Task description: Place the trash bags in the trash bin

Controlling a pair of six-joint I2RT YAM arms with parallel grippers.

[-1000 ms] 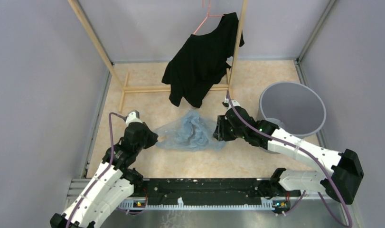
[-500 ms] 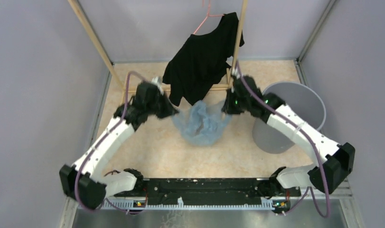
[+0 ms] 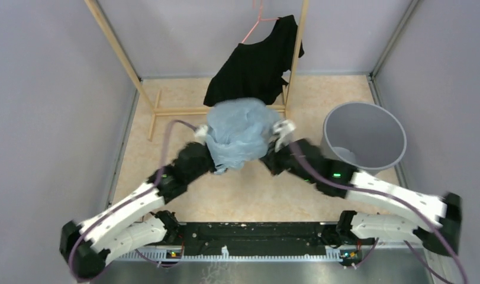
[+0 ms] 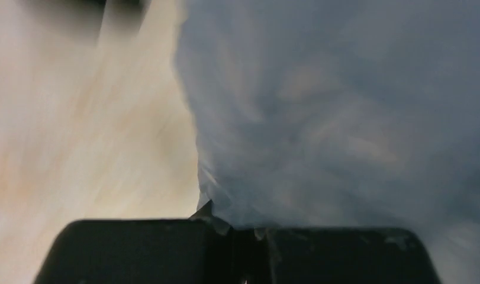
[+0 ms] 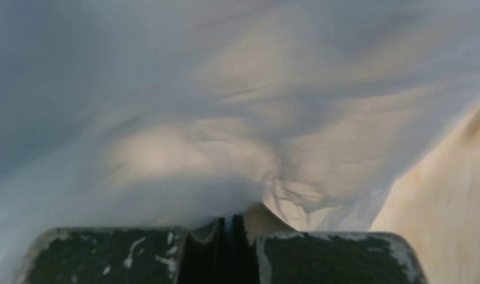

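Both our left gripper (image 4: 232,229) and right gripper (image 5: 231,228) pinch the trash bag (image 3: 237,133) aloft, so next we must carry it rightward over the trash bin (image 3: 367,130).

You see trash bag (image 3: 237,133) pale blue, translucent, crinkle-mottled. Trash bin (image 3: 367,133) plain grey. Shirt (image 3: 255,68) solid black, hanger (image 3: 251,31) pink. Rack (image 3: 116,44) pale wood. Table (image 3: 344,89) beige, faint marbling. Left arm (image 3: 128,207), right arm (image 3: 397,198) white, black joints; cable (image 3: 165,148) purple. Left gripper (image 4: 234,229) black; right gripper (image 5: 228,223) black, white scuffs.
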